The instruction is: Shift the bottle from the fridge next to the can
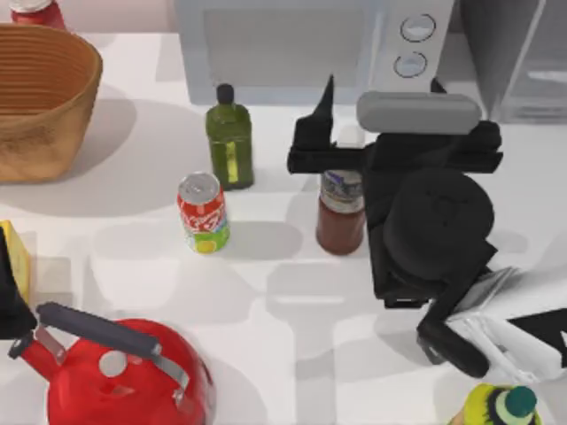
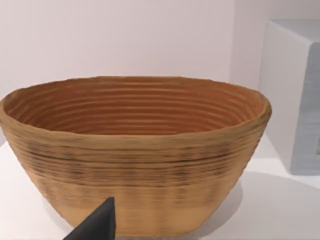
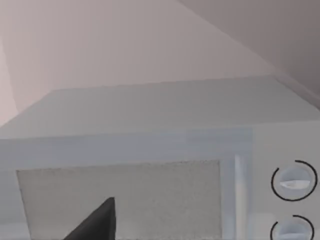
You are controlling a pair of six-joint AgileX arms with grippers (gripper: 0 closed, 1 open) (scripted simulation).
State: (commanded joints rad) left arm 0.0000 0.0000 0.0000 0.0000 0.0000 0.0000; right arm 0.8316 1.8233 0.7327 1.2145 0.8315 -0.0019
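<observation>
The bottle, with a dark label and reddish-brown liquid, stands upright on the table to the right of the can, a short gap between them. Its cap is hidden under my right arm. My right gripper hangs high above the bottle, open, its fingers spread wide and pointing at the microwave; one fingertip shows in the right wrist view. The fridge stands at the back right. My left arm is parked at the left edge, fingertip facing the basket.
An olive-green black-capped bottle stands just behind the can. The microwave is at the back, a woven basket back left, a red kettle front left, and a yellow-green bottle front right.
</observation>
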